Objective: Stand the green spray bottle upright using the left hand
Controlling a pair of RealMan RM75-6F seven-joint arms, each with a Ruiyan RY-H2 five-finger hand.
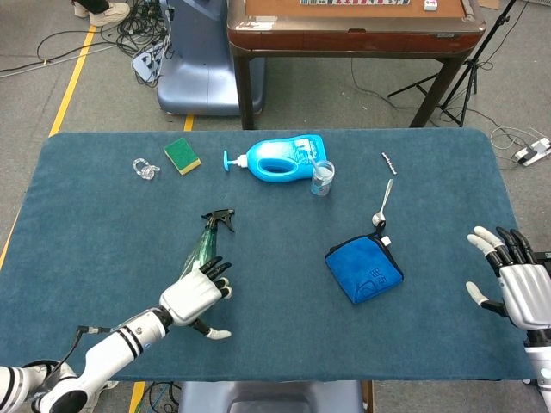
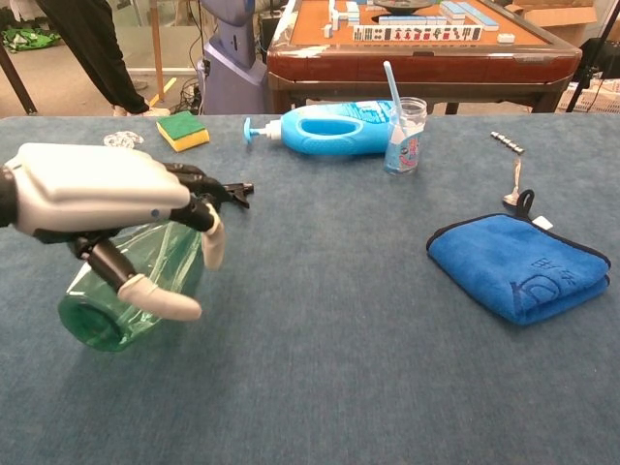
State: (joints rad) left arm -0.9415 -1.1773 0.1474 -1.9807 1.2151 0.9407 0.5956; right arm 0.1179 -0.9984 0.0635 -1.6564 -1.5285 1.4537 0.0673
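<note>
The green spray bottle (image 1: 203, 243) lies on its side on the blue table, black spray head (image 1: 219, 218) pointing away from me. In the chest view its round base (image 2: 102, 327) faces the camera. My left hand (image 1: 197, 298) sits over the bottle's wide lower body. There its fingers (image 2: 210, 232) curl down one side and the thumb (image 2: 155, 295) crosses in front of the base. From the chest view the left hand (image 2: 97, 189) hides most of the bottle's top. My right hand (image 1: 512, 280) hovers at the table's right edge, fingers spread, holding nothing.
A blue detergent bottle (image 1: 280, 159) lies at the back with a small clear cup (image 1: 322, 178) beside it. A green sponge (image 1: 182, 155) and a clear plastic piece (image 1: 145, 168) are at the back left. A spoon (image 1: 383, 205) and a folded blue cloth (image 1: 363, 269) lie to the right.
</note>
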